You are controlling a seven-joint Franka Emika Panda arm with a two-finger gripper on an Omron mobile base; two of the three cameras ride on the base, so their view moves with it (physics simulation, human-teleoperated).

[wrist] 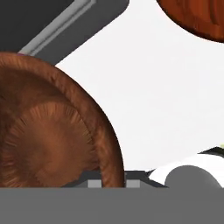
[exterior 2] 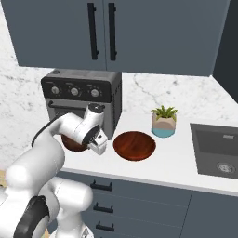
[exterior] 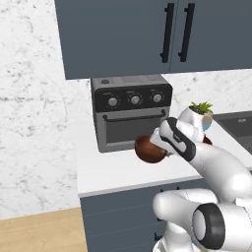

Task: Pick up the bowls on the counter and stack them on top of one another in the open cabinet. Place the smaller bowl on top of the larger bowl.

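In front of the toaster oven | hand pinching smaller bowl | larger bowl on counter

Smaller bowl lifted, tilted; larger bowl flat on counter.

I counted two glossy reddish-brown wooden bowls: one small deep bowl at the middle of the left base view, and one wide shallow bowl at the centre of the right base view. There was one dark grey toaster oven with three round knobs, one potted green plant, and two long black bar handles at the top.
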